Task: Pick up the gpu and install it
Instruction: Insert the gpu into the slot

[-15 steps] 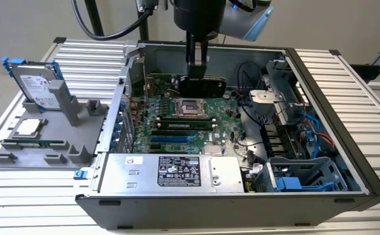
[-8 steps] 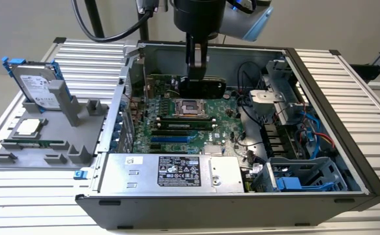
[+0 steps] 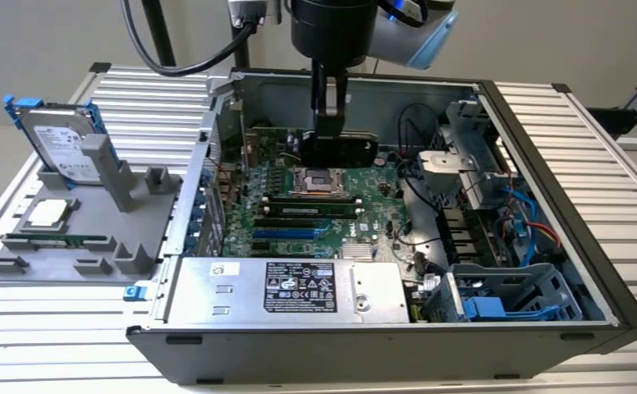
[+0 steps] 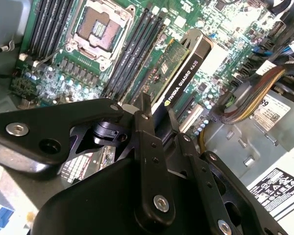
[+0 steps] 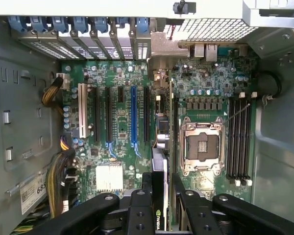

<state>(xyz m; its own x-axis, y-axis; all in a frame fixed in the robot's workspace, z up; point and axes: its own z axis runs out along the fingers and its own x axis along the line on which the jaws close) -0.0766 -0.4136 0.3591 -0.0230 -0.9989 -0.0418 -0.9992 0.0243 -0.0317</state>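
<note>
Black fingers (image 4: 154, 122) grip gpu (image 4: 179, 78) above motherboard (image 5: 117, 142).

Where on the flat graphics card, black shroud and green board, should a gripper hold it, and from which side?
By its upper long edge, from above, one finger on each flat face. The gpu stands on edge over the green motherboard, so this leaves its lower edge free. The gripper holds it so.

Arm wrist (image 3: 335, 25): glossy black cylinder, pale blue-grey joint cap beside it.
Cable (image 3: 160, 49): thick, black, looping beside the wrist.
Gripper (image 4: 154, 120): matte black linkage bars, silver screws at the pivots.
</note>
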